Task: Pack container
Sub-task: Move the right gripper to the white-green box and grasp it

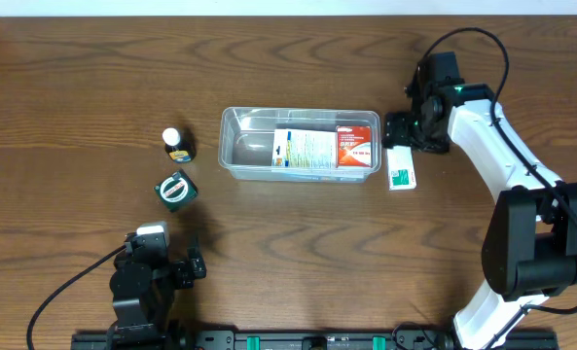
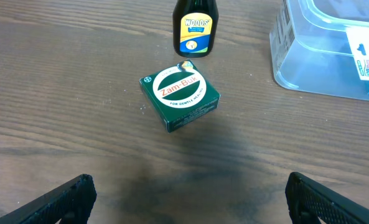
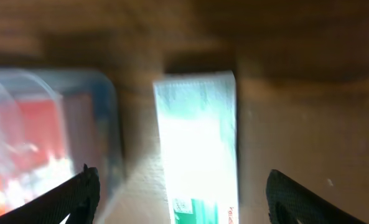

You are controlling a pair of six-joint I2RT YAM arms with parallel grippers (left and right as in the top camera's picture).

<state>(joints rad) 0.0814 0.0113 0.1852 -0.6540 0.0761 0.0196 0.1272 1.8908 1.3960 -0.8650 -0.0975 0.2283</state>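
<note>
The clear plastic container (image 1: 235,146) lies mid-table with a white-and-blue box (image 1: 306,151) and a red box (image 1: 356,146) inside. A white-and-green box (image 1: 400,167) lies on the table just right of it. My right gripper (image 1: 412,131) is open above that box, which sits between its fingers in the right wrist view (image 3: 200,143), beside the container's wall (image 3: 106,118). My left gripper (image 1: 176,267) is open and empty near the front edge. A green Zam-Buk box (image 2: 180,96) and a small dark bottle (image 2: 195,28) stand left of the container (image 2: 296,68).
The wooden table's front edge carries a black rail (image 1: 269,340). The green box (image 1: 175,189) and bottle (image 1: 178,144) stand beyond my left gripper, left of the container.
</note>
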